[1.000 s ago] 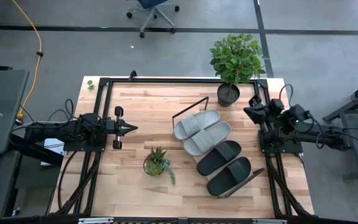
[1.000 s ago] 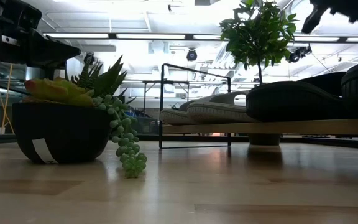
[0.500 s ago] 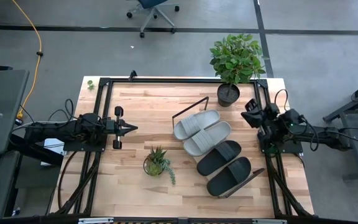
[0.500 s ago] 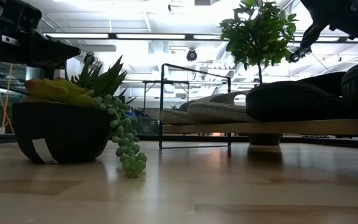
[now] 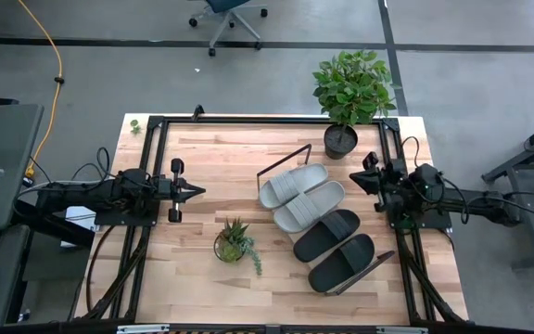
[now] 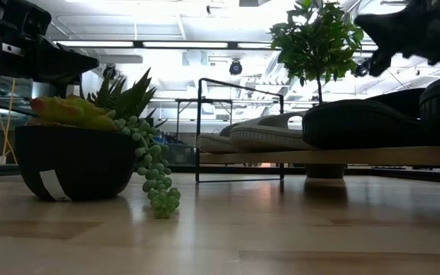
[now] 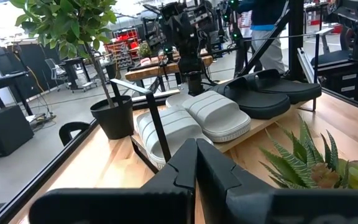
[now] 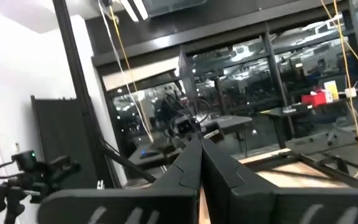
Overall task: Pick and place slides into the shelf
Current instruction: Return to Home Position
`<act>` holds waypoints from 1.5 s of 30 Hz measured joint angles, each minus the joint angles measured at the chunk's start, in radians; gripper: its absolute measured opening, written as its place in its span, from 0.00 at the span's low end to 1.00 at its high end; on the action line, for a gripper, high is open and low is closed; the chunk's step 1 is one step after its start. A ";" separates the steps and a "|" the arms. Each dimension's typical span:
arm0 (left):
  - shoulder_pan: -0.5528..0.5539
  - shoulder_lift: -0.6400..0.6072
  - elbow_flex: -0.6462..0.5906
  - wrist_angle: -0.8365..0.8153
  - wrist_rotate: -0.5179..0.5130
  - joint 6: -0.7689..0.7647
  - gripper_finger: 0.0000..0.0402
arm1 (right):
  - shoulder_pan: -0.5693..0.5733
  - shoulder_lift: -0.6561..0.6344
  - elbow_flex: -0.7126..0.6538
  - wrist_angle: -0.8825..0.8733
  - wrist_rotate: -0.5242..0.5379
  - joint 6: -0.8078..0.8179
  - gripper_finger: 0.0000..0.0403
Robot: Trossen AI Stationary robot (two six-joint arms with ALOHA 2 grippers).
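Note:
Two light grey slides [image 5: 299,195] and two black slides [image 5: 334,248] lie side by side, soles down, on the slanted wooden shelf [image 5: 379,263]. The shelf's black wire frame [image 5: 286,156] stands at its far end. The low view shows the grey pair [image 6: 270,136] and a black slide [image 6: 357,122] on the board [image 6: 334,156]. My left gripper [image 5: 198,190] is shut and level at the table's left side, well left of the shelf. My right gripper [image 5: 365,176] is shut at the right edge, raised above the slides, its tip tilted upward [image 8: 201,146].
A leafy potted plant [image 5: 350,88] stands at the far right, just beyond the shelf. A succulent in a dark bowl [image 5: 235,243] sits near the middle front. Black frame rails [image 5: 146,167] run along the table's edges. Bare wood lies between my left gripper and the shelf.
My right gripper has come down at the table's right edge and tipped lower, nearer to level, staying shut. The slides and the shelf have not moved.

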 joint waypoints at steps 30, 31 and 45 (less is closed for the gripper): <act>0.000 -0.001 0.000 0.000 0.000 0.000 0.00 | 0.000 -0.197 -0.018 -0.487 0.160 -0.100 0.00; 0.000 -0.001 0.000 0.000 0.000 0.000 0.00 | 0.000 -0.196 -0.018 -0.506 0.156 -0.100 0.00; 0.000 -0.001 0.000 0.000 0.000 0.000 0.00 | 0.000 -0.190 -0.017 -0.509 0.163 -0.171 0.00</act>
